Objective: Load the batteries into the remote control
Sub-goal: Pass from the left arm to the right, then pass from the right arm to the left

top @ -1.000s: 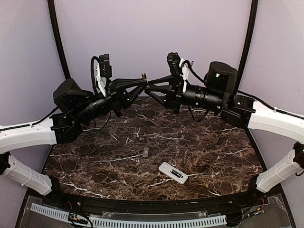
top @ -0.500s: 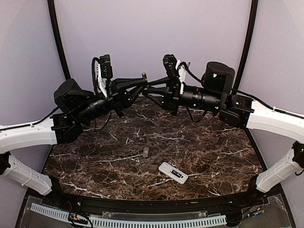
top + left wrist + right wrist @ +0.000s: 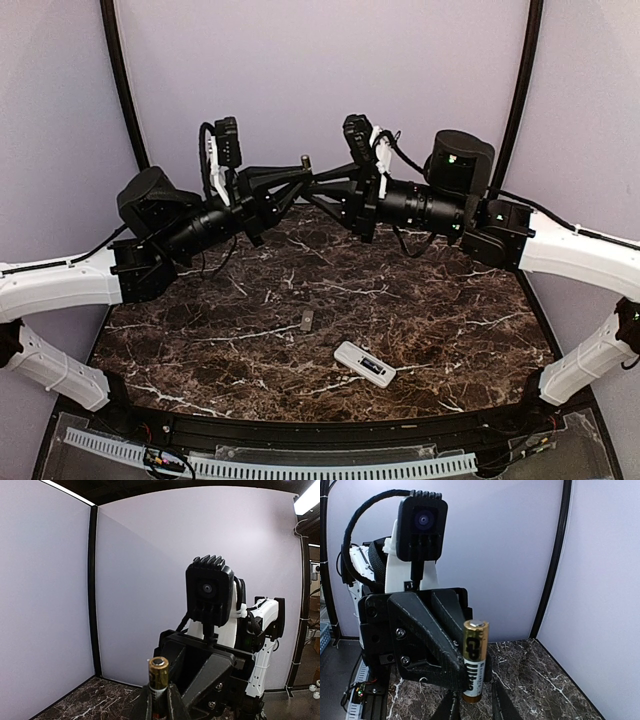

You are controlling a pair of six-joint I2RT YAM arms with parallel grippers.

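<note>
Your left tool (image 3: 159, 702) is pinching the battery (image 3: 475, 655) and holds it upright in mid-air, high over the far part of the desk (image 3: 450, 330), button end up and the top half standing clear. Your right tool (image 3: 474, 706) faces it nose to nose. Its jaws are narrowly spread either side of the battery's bottom end, with a sliver of gap on each side, so treat it as not gripping yet. The main risk is the handover. If the left tool lets go before the right one has a firm hold, the battery drops a long way, and a round cell on hard stone will probably roll, perhaps off an edge. If the right jaws close off-centre on that curved side, the battery may tilt or squirt out. The two tools are also very close, so a small misjudged move could knock finger against finger and jar the battery loose. The remote (image 3: 364, 364) lies well below near the front of the desk, back side up, so its bay seems to face up. What looks like its battery (image 3: 307, 320) cover lies near it, just behind.
</note>
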